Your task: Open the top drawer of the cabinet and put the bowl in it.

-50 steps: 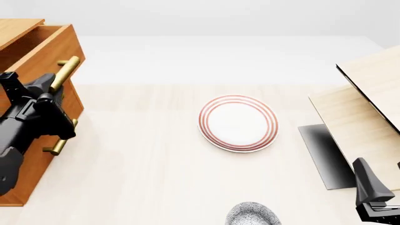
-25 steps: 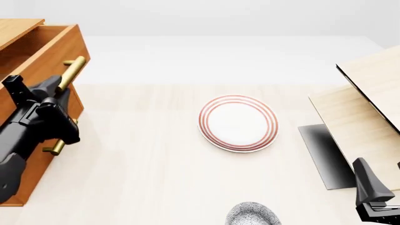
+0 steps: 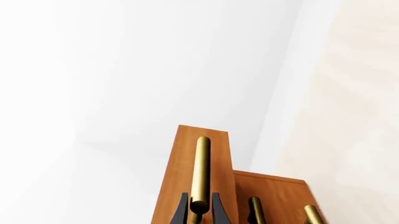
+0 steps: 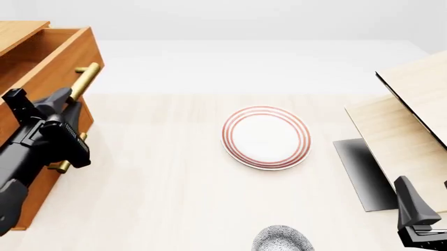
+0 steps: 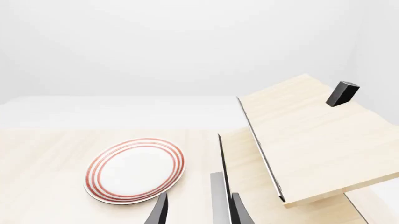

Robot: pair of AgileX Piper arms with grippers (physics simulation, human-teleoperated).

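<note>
Left black gripper (image 3: 199, 211) clenched on brass bar handle (image 3: 202, 172) of orange-brown wooden top drawer (image 4: 52, 57), pulled partly out. Speckled blue-grey bowl (image 4: 281, 239) cut off at near edge. Right black gripper (image 5: 198, 211) mostly out of frame, fingers parted, empty.

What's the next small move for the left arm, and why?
Probably pull a little further out along the same line. The left end effector is closed on the brass handle of the top drawer, which is only partly open, and the bowl sits untouched on the table.

pale wood table (image 4: 175, 198): cabinet (image 4: 31, 172) left, plate (image 4: 266, 137) centre, bowl (image 4: 281, 239) near edge.
</note>
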